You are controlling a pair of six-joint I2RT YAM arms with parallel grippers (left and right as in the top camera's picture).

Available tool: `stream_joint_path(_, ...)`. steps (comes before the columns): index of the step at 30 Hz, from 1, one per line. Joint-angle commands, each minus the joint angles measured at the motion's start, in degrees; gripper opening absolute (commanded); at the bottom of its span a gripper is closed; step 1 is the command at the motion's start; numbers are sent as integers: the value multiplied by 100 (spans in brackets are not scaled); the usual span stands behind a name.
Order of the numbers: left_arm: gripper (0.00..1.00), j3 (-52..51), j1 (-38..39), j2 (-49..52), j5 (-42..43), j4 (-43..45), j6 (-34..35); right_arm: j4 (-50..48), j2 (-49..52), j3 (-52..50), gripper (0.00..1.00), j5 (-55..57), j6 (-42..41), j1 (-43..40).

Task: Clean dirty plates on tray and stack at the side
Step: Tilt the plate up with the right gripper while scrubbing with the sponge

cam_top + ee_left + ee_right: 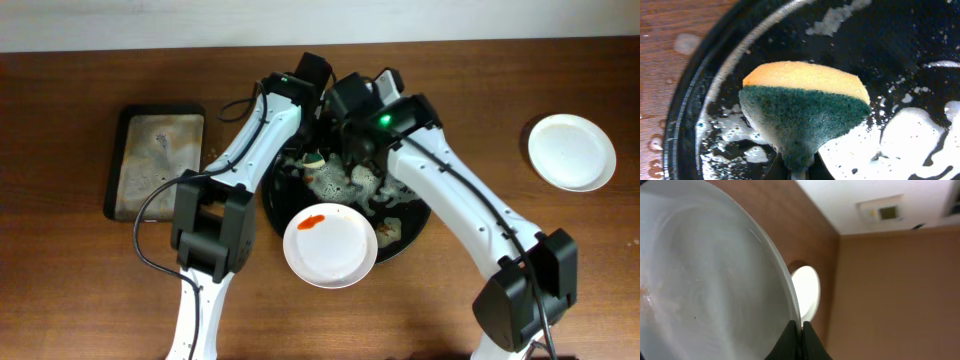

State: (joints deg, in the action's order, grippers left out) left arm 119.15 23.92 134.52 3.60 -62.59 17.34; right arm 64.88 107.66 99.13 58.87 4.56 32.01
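The black tray sits mid-table, wet and foamy, and its rim shows in the left wrist view. A white plate with a red smear lies on its front edge. A plain white plate rests on the table at the far right and also shows in the right wrist view. My right gripper is shut on the rim of a third pale plate, tilted on edge over the tray. My left gripper is shut on a yellow-and-green sponge just above the tray floor.
A rectangular dark sponge tray with soapy water stands left of the black tray. Both arms cross over the back of the black tray. White foam patches lie in the tray.
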Motion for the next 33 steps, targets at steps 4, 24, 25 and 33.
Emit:
stream_joint_path(4,0,101,-173,46,-37,-39,-48,-13,-192,127,4,1115,122,227)
stream_joint_path(24,0,101,-203,46,-37,-48,-48,-15,-192,127,4,1812,92,592)
stream_joint_path(25,0,101,-203,46,-39,-48,-48,-15,-192,127,4,1810,74,590)
stream_joint_path(33,0,101,-203,46,-37,-55,-48,-9,-192,127,4,1362,-101,579)
